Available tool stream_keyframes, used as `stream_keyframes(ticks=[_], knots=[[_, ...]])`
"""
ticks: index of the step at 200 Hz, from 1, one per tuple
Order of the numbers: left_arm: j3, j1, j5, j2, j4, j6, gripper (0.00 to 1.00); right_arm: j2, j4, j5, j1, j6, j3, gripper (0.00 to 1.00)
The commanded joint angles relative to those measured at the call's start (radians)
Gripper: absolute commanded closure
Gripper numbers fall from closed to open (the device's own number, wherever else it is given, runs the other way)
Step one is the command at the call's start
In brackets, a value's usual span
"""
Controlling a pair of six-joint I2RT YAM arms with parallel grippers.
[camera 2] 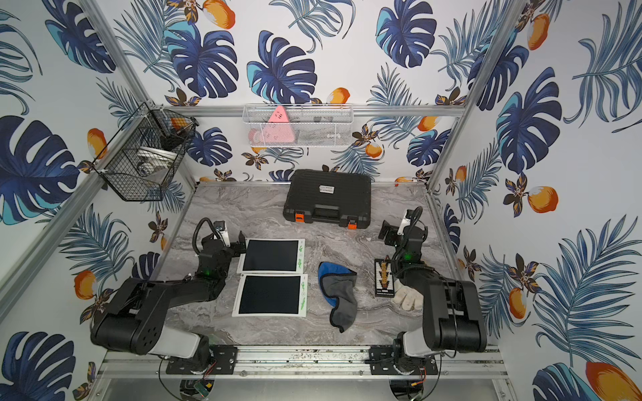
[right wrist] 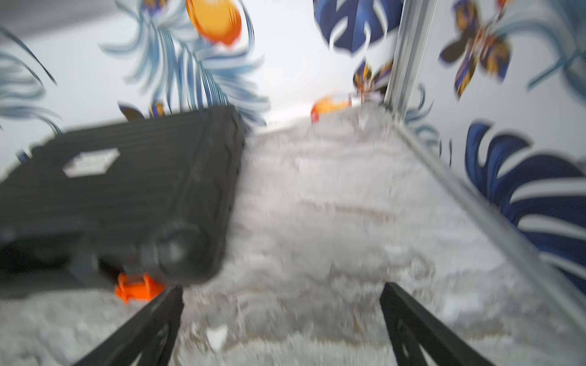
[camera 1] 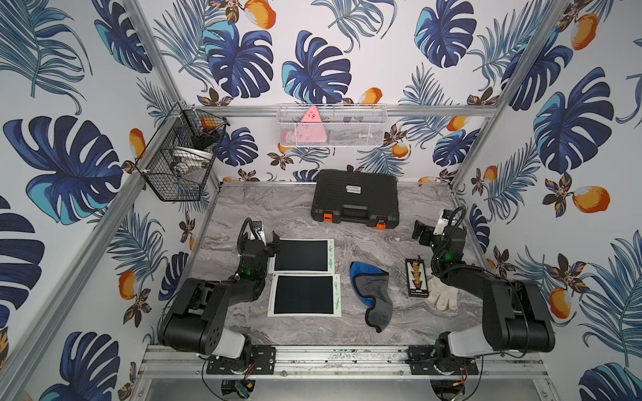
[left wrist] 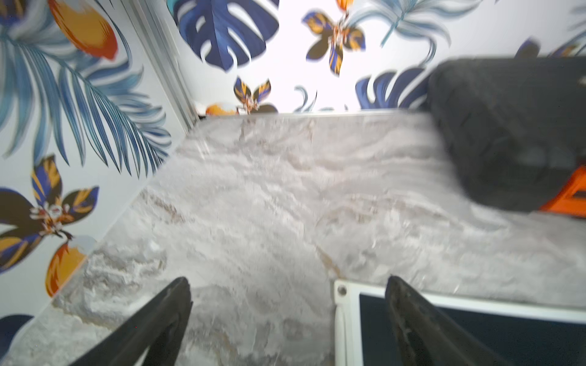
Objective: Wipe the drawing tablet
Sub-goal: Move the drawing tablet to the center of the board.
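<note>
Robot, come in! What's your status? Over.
Left claw open, empty, by far drawing tablet; right claw open, empty. Cloth beside near drawing tablet, not picked up. Nothing on either tablet.

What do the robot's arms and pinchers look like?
Both arms, the left arm and right arm, are chunky black with a white-grey section near the base. Each has a small green light and a looping black cable by the wrist. The left gripper and right gripper have two thin, black, pointed fingers each.
</note>
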State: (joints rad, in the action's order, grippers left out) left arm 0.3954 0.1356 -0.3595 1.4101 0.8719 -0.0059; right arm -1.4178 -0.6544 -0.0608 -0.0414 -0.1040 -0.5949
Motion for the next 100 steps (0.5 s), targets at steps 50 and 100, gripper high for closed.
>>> stream_keyframes(ticks=[50,100], knots=[[0.55,0.094,-0.158,-0.246,-0.903,-0.457,0.01,0.091,0.933,-0.155,0.07,-0.655,-0.707,0.0],[0.852,0.041,0.298,-0.103,-1.458,-0.656,0.01,0.018,1.242,0.054,0.178,-0.609,-0.884,0.0]])
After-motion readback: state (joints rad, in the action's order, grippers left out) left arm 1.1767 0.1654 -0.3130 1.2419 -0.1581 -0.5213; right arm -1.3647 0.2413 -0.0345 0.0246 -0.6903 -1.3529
